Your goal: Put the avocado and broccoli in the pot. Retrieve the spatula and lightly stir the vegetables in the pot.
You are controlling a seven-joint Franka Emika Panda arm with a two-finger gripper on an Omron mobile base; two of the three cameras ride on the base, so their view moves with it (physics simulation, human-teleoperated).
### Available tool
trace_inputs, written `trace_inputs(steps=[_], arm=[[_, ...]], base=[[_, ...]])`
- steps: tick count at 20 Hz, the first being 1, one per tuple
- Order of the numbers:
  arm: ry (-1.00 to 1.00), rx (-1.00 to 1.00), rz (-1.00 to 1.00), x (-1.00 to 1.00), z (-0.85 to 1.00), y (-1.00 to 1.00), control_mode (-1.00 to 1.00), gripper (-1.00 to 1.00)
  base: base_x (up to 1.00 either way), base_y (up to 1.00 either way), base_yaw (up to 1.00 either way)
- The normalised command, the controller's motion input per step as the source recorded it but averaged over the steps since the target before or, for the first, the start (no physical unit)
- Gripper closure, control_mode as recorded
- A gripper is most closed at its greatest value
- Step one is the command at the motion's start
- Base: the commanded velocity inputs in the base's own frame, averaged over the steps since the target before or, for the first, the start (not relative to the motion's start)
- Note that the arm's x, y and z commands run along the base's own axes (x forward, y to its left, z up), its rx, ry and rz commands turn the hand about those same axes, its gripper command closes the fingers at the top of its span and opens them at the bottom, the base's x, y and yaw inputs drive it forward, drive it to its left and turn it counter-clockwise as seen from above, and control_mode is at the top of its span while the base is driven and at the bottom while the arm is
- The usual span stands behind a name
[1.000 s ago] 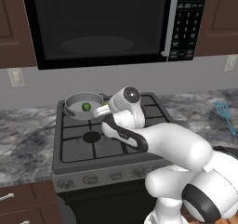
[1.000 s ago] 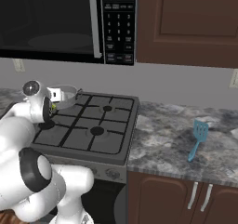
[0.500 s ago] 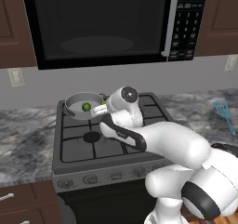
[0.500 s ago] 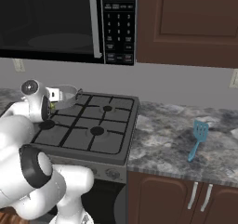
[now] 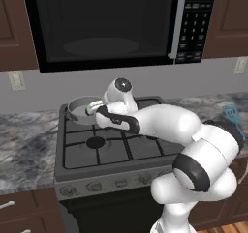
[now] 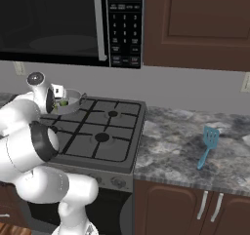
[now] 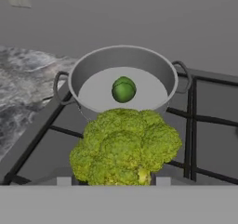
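Grey pot sits on the stove's back-left burner with the avocado inside. Pinching the broccoli, the tool hangs just short of the pot's near rim. Well right of the stove, the spatula lies on the counter.
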Motion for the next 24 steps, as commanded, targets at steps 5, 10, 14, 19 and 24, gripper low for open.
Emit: trace_inputs(steps=[5,10,14,19,24], arm=[[0.00,0.00,0.00,0.31,-0.23,0.00,-1.00,1.00],[0.00,0.00,0.00,0.23,-0.14,0.00,-1.00,1.00],[0.00,0.00,0.00,0.19,-0.08,0.04,-1.00,1.00],[-0.01,0.00,0.00,0.13,-0.25,0.11,-1.00,1.00],[0.00,0.00,0.00,0.20,-0.11,0.09,-1.00,1.00]], base=[[0.00,0.00,0.00],[0.00,0.00,0.00],[0.00,0.00,0.00],[0.00,0.00,0.00],[0.00,0.00,0.00]])
